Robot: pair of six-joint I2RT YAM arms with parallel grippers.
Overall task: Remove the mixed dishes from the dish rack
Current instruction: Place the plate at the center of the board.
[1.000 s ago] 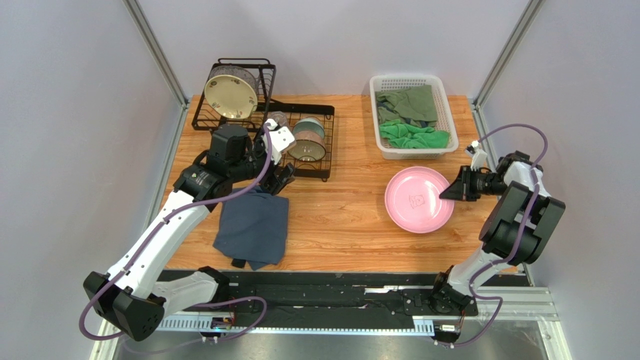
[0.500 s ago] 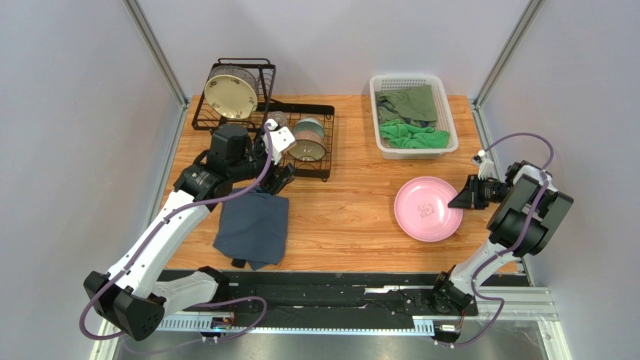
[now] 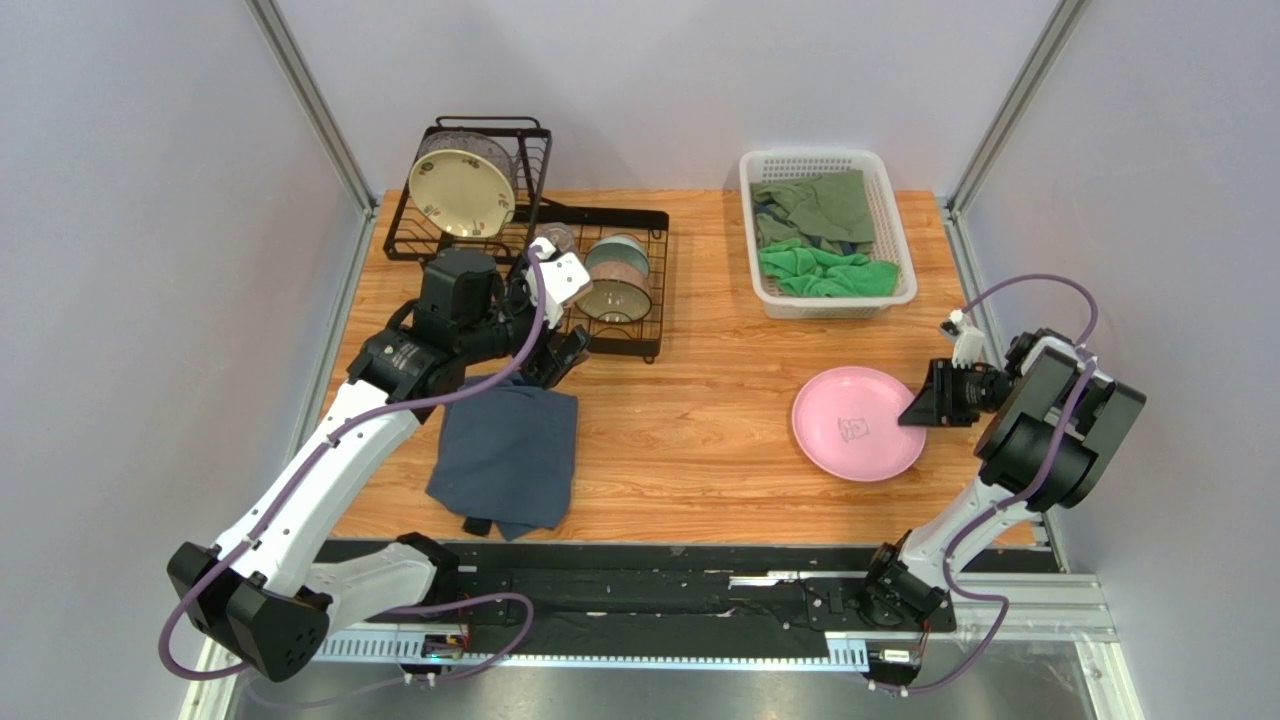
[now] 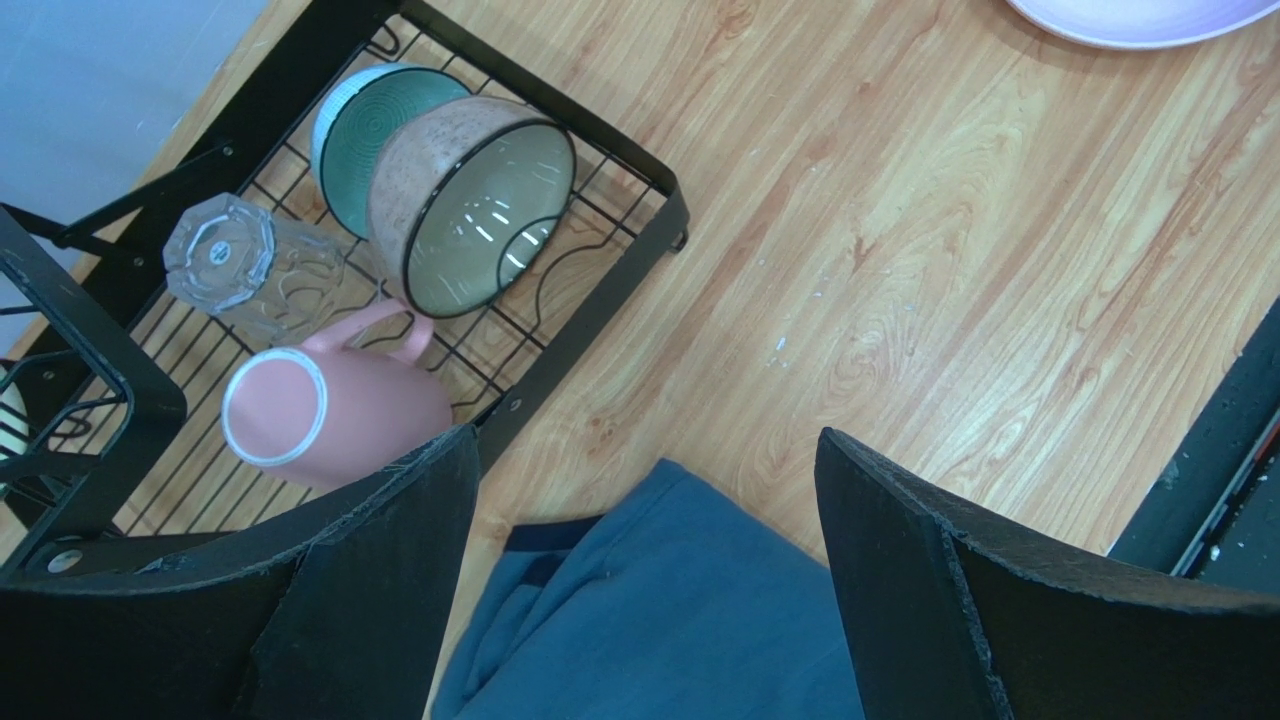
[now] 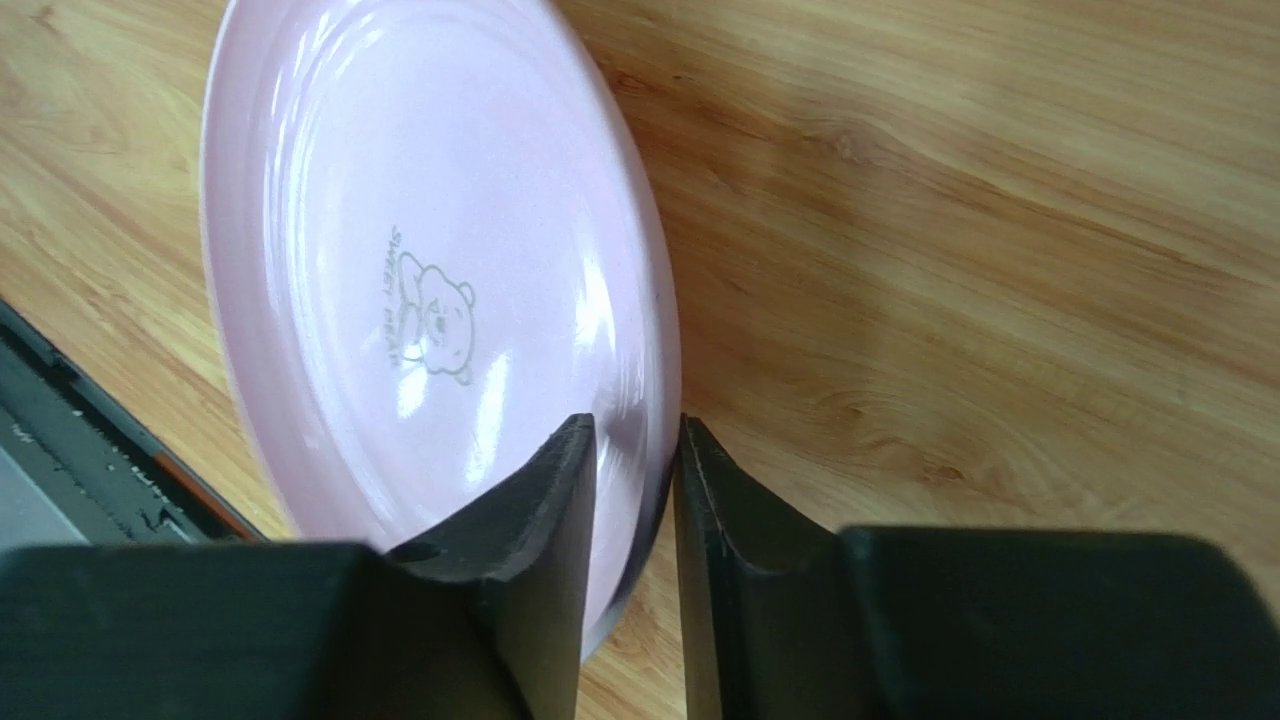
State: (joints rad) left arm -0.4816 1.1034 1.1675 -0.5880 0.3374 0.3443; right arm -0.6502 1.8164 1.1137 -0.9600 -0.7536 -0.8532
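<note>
With the right tool [image 5: 631,435] barely parted around the rim of the large pink plate [image 3: 857,425] lying at the right of the worktop [image 3: 706,435], grip unclear, we are risking snagging and dragging it on retreat.

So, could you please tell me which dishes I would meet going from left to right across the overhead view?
Cream plate → clear glass → bowls → pink plate.
</note>
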